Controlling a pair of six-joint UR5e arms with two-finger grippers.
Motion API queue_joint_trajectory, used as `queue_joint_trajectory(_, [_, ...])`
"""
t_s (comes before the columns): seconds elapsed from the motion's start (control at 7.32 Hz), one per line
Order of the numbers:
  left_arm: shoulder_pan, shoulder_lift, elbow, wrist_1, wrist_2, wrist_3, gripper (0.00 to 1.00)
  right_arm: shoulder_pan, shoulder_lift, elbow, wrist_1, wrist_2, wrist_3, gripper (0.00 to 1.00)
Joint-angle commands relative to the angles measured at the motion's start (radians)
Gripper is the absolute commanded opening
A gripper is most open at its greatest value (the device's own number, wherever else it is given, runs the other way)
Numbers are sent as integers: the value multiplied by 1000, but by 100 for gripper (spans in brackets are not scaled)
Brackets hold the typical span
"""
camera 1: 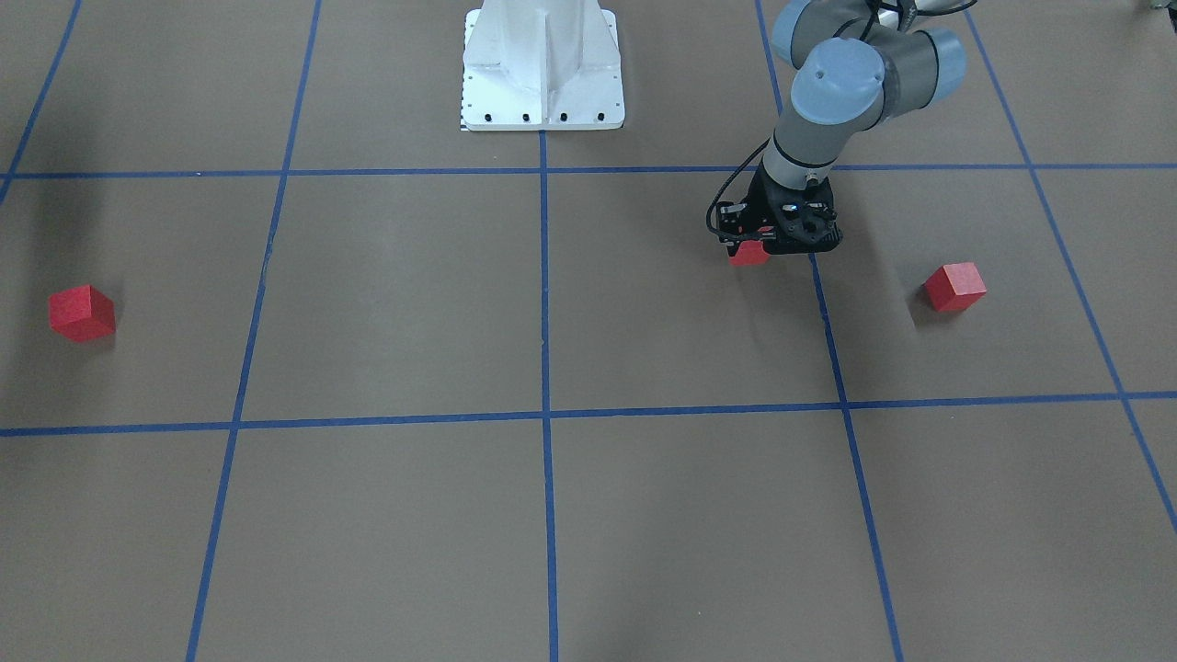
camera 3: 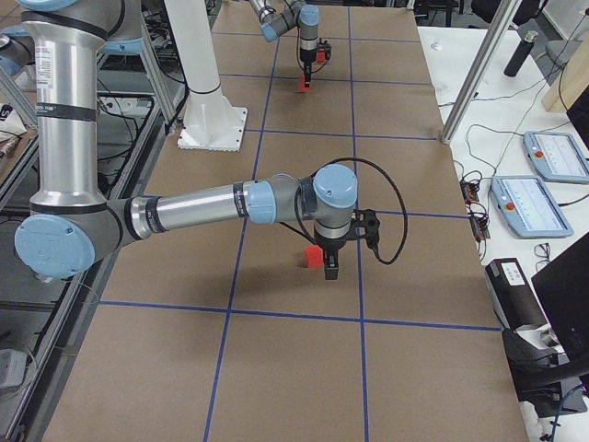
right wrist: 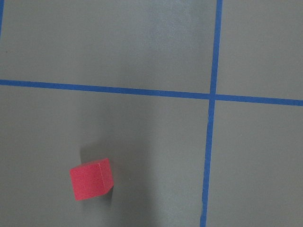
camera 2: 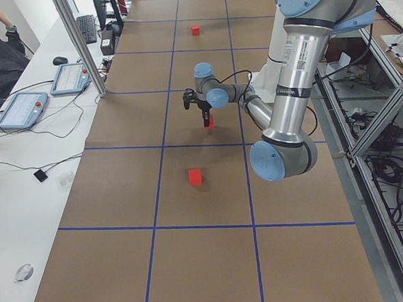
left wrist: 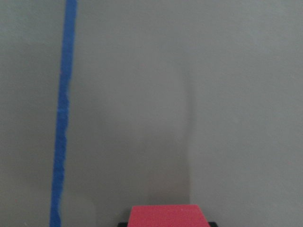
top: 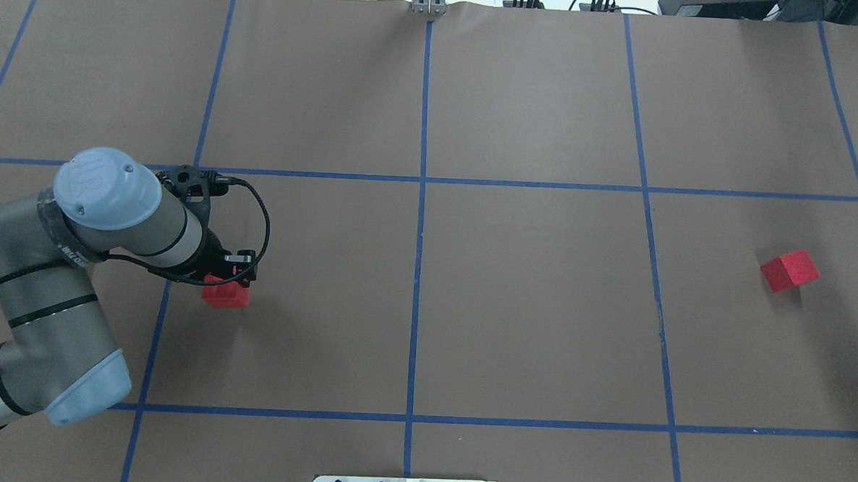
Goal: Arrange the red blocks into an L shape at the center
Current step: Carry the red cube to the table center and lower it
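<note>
Front-facing view: the left gripper [camera 1: 754, 245] has its jaws narrowed onto the held red block [camera 1: 748, 255], well apart from the centre tape line [camera 1: 544, 294]. The second red block [camera 1: 954, 287] lies toward the surface [camera 1: 405, 303] edge on the robot's left. The third red block [camera 1: 82, 313] lies near the opposite edge.

Left wrist view: the held red block sits at the frame's bottom edge.

Exterior right view: the right gripper [camera 3: 329, 267] stands just beside the third red block. Its jaw state cannot be told.
</note>
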Motion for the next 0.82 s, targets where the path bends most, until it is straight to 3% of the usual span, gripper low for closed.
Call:
queue_joint_trajectory(0.0, [-34, -198, 67, 45, -13, 0, 0, 0, -12, -2, 3, -4, 1, 99])
queue_joint_trajectory(0.27, [-32, -479, 342, 46, 33, -3, 0, 0, -34, -2, 87, 1, 6, 99])
queue_joint_trajectory(0.55, [-31, -663, 585, 35, 74, 3, 0, 0, -39, -2, 87, 1, 7, 99])
queue_joint_trajectory(0.68, [-20, -691, 624, 34, 81, 5, 0, 0, -39, -2, 87, 2, 7, 99])
